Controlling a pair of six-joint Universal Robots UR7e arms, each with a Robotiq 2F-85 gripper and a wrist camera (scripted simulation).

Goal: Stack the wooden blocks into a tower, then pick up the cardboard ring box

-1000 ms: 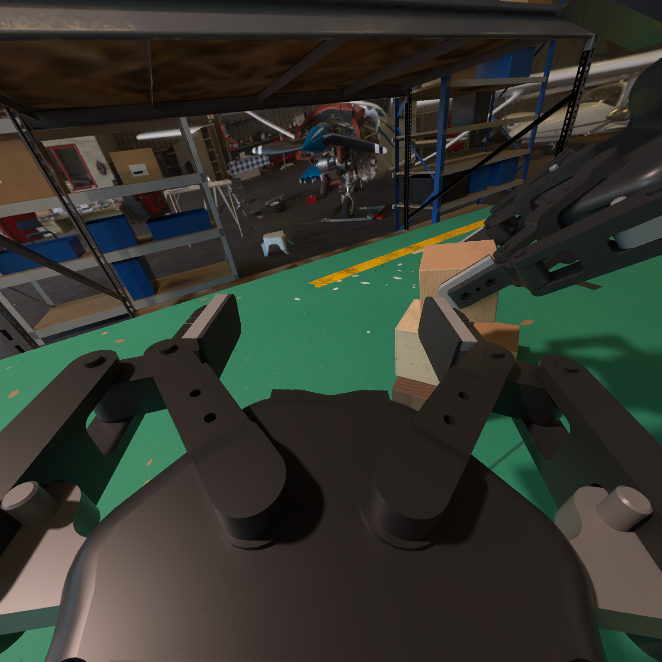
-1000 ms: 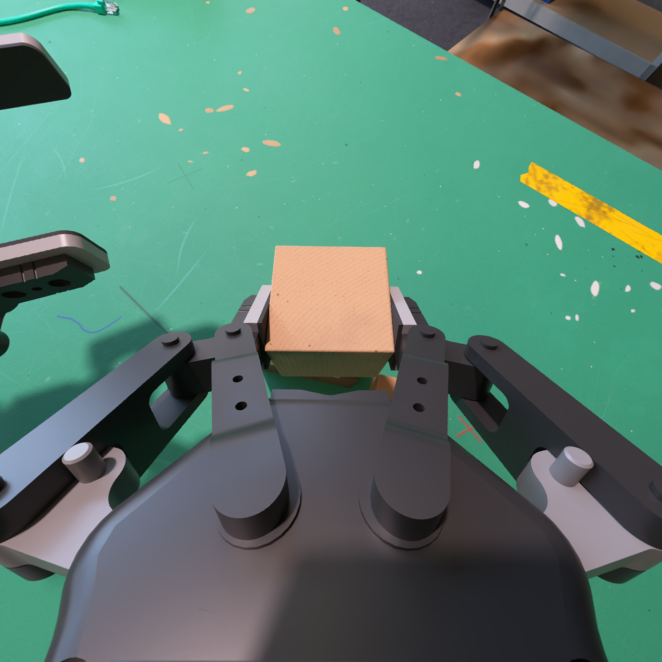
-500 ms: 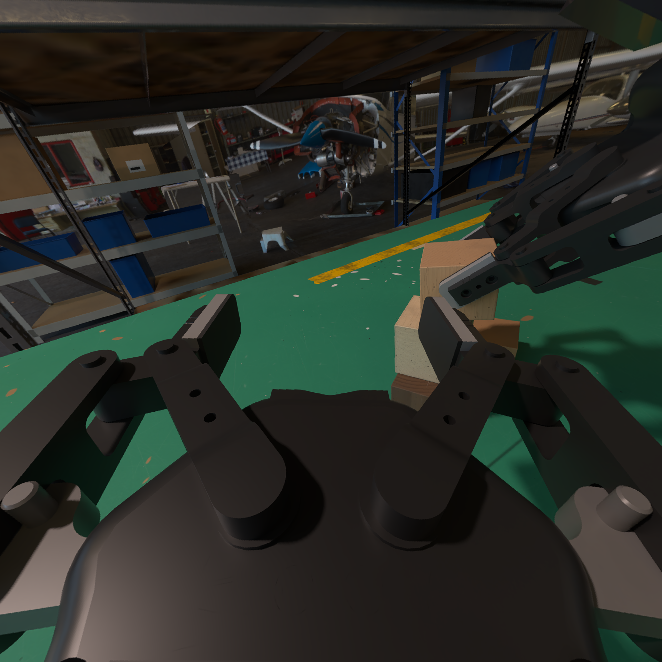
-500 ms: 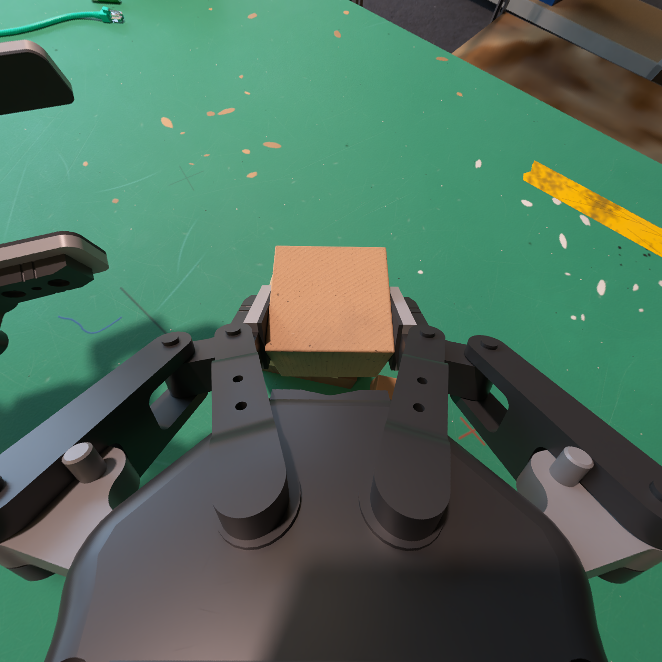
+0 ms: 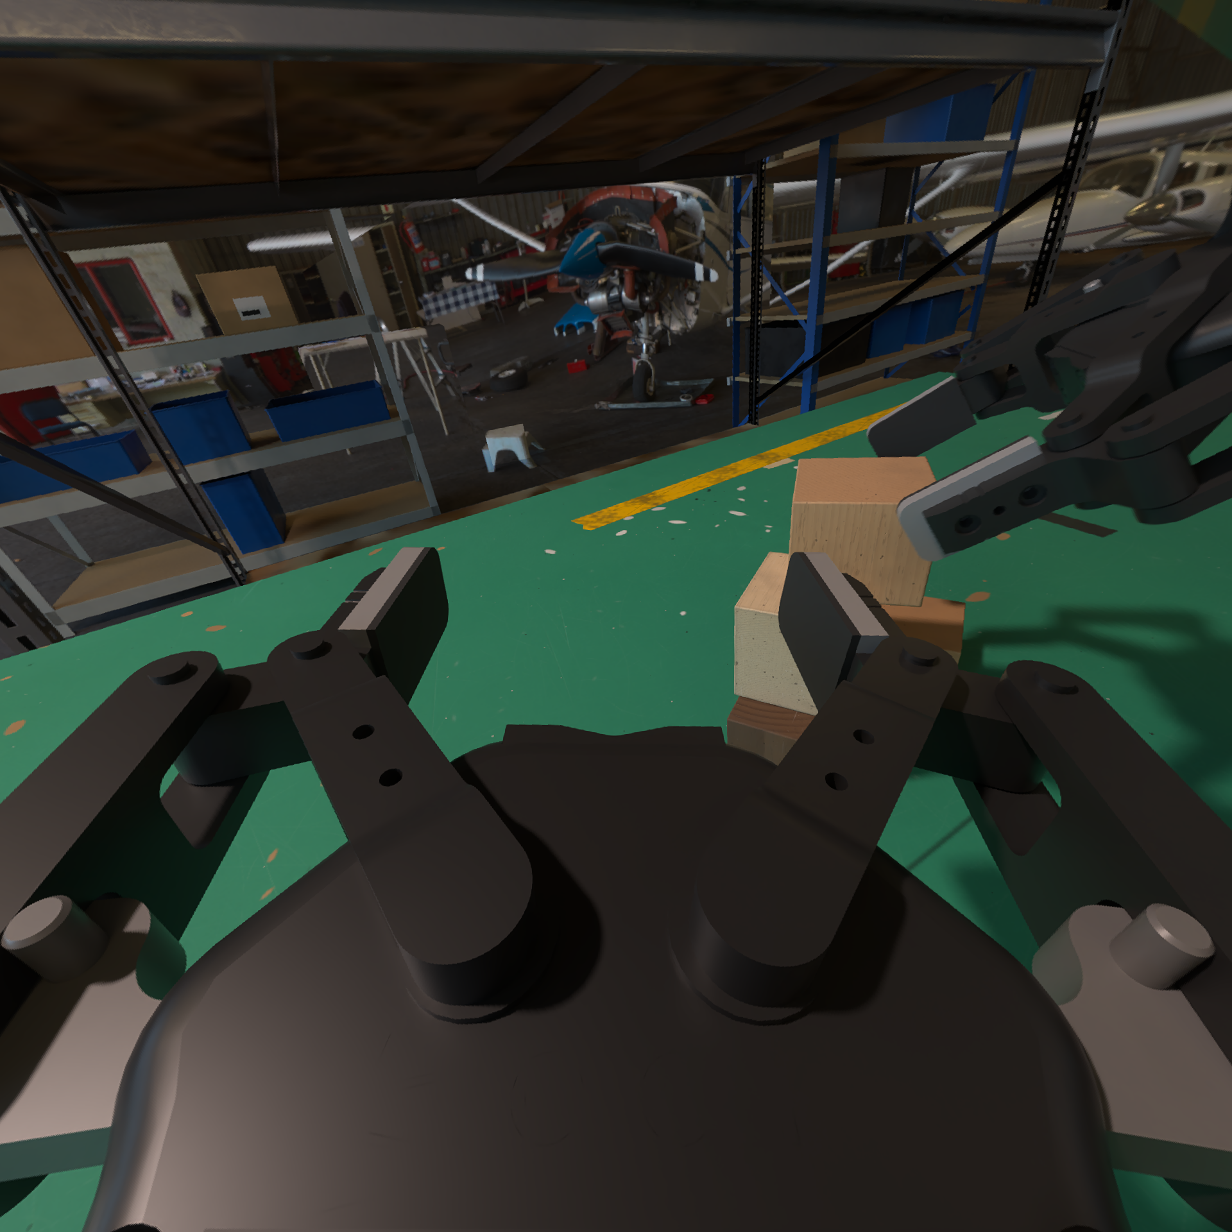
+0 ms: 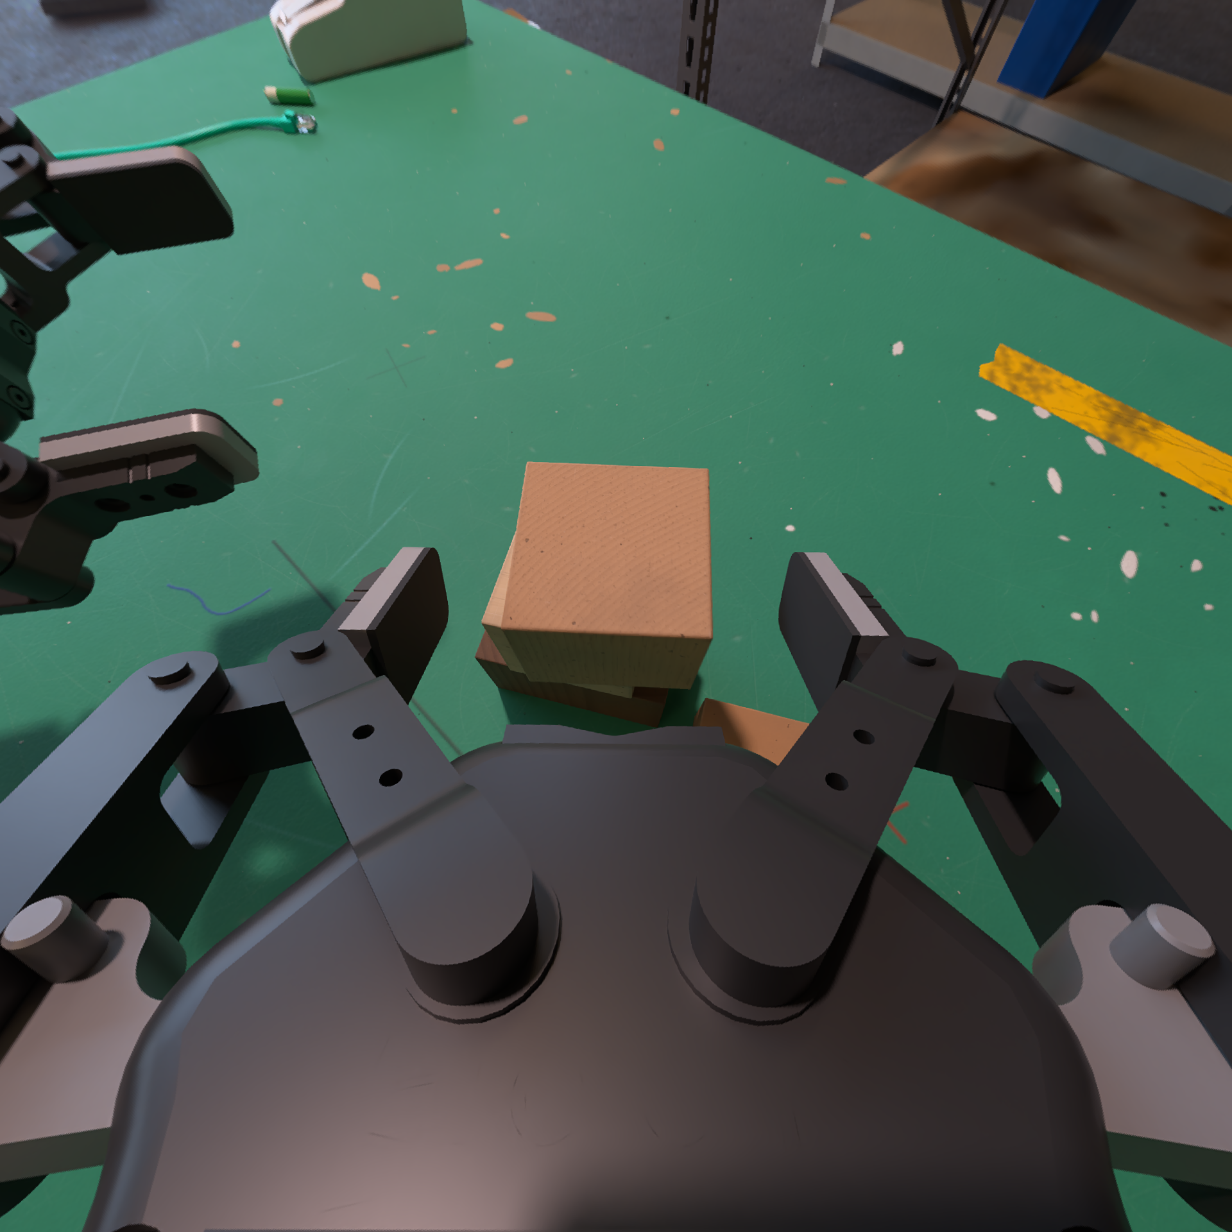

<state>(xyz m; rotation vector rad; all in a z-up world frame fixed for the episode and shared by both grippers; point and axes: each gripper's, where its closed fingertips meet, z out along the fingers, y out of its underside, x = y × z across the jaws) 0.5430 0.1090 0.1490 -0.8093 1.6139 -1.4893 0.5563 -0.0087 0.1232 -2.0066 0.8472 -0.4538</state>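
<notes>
1. the tower (image 6: 600, 600) stands on the green table (image 6: 667, 267): a top block (image 6: 610, 553) sits on a pale block (image 5: 763, 643), which sits on a dark block (image 5: 760, 730) at the base.
2. the layers are not square to each other; the top block sits twisted and shifted over the pale one. by my judgement it stands, but not neatly.
3. a fourth block (image 6: 753, 730) lies on the table just beside the base, partly hidden by the right gripper's finger. if it belongs to the tower, stacking is not finished.
4. the right gripper (image 6: 613, 600) is spread wide with nothing in it, one finger on either side of the top block, neither touching it.
5. the left gripper (image 5: 617, 607) is also wide open and empty, low beside the tower; one fingertip overlaps the pale block in its view, and i cannot tell if it touches.
6. the ring box: a pale box-like thing (image 6: 370, 33) lies at the table's far edge, well apart from both grippers. it may be the box, but the view is too poor to say. it is not yet picked up.
7. near it lie a green cable (image 6: 200, 133) and a small green cylinder (image 6: 290, 95).
8. containers: none in view is open, so i can report no contents.
</notes>
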